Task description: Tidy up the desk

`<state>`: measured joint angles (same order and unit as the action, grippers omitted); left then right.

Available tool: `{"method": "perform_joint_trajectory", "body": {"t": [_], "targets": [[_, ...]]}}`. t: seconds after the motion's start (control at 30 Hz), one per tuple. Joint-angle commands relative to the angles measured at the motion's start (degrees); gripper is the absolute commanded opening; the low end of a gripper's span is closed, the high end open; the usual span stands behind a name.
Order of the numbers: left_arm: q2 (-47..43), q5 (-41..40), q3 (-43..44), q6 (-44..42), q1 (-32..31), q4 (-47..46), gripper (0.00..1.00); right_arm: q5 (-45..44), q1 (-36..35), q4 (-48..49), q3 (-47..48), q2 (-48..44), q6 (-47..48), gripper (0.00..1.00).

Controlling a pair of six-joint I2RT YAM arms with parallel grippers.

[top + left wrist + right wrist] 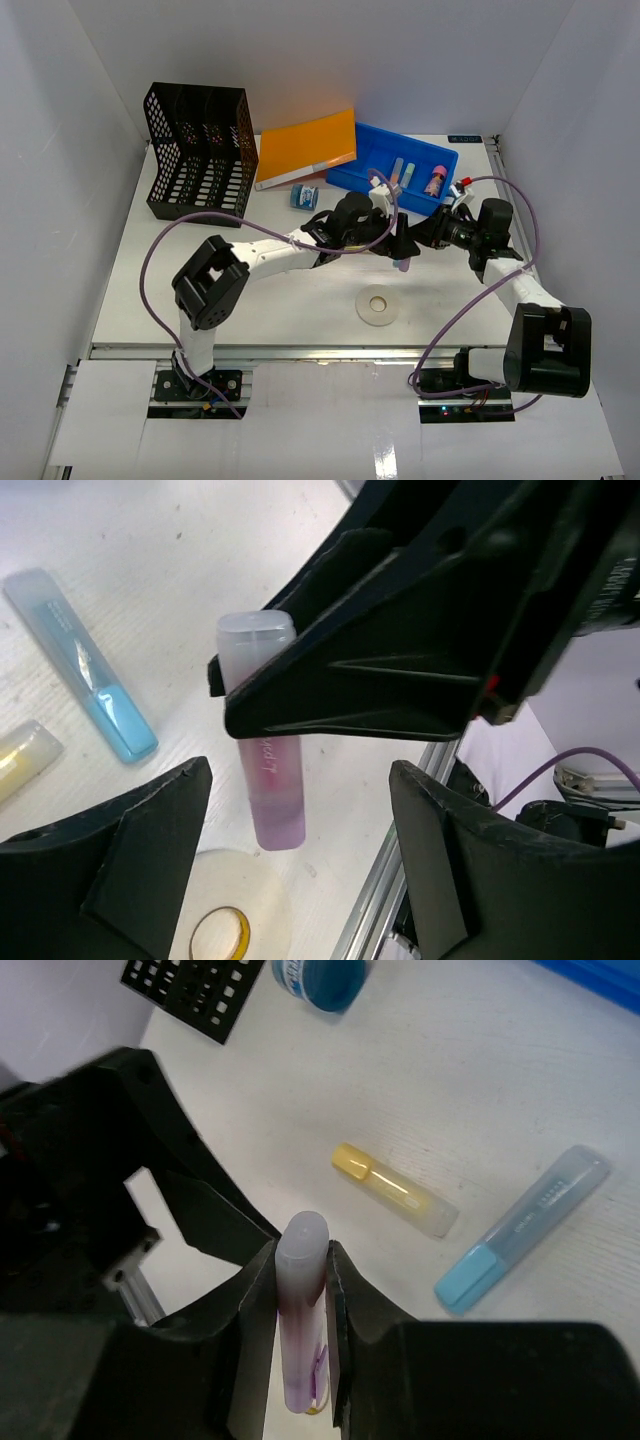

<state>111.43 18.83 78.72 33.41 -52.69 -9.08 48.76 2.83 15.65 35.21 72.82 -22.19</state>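
A purple highlighter (302,1310) hangs upright above the white desk (270,290), clamped between the fingers of my right gripper (302,1260), which is shut on it. In the left wrist view the same highlighter (268,770) sticks out below the right gripper's black fingers (380,680). My left gripper (300,780) stands open around its lower end, with both fingers apart from it. In the top view the two grippers meet mid-desk at the highlighter (403,264).
On the desk below lie a yellow highlighter (395,1188) and a blue highlighter (520,1230). A white tape roll (378,305) lies near the aluminium rail (300,350). At the back are a blue tray (437,195) with pens, an orange folder (305,147), a black rack (200,150) and a blue jar.
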Motion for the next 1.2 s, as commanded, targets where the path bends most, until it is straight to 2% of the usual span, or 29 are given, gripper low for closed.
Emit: {"method": "perform_joint_trajectory", "body": {"t": [0.0, 0.03, 0.2, 0.3, 0.47, 0.6, 0.87, 1.17], "targets": [[-13.6, -3.2, -2.2, -10.2, 0.9, 3.7, 0.92, -4.6, -0.3, -1.6, 8.9, 1.2, 4.9, 0.08], [-15.4, -4.6, -3.3, -12.6, 1.3, 4.8, 0.97, -6.0, -0.3, -2.0, 11.6, 2.0, 5.1, 0.08], [-28.4, -9.6, -13.3, -22.6, 5.2, 11.8, 0.98, -13.2, -0.3, -2.6, 27.1, 11.9, 2.6, 0.08], [-33.0, -13.5, -18.6, -28.3, 6.7, 14.7, 0.98, -18.8, -0.5, -2.2, 35.2, 20.1, 0.4, 0.08], [-38.9, -19.0, -29.1, -36.5, 8.2, 14.4, 0.98, -25.6, -1.9, -3.0, 48.1, 31.0, -0.5, 0.08], [-39.9, -21.4, -30.4, -38.5, 8.2, 14.5, 0.98, -31.2, -4.6, -4.1, 56.6, 38.6, 2.7, 0.08], [-41.5, -23.8, -31.1, -39.0, 8.3, 14.6, 0.98, -39.9, -8.9, -4.8, 64.5, 47.3, 8.8, 0.1], [-40.6, -25.3, -31.2, -39.5, 8.4, 15.0, 0.98, -48.0, -10.1, -5.7, 64.9, 50.5, 12.4, 0.15]]}}
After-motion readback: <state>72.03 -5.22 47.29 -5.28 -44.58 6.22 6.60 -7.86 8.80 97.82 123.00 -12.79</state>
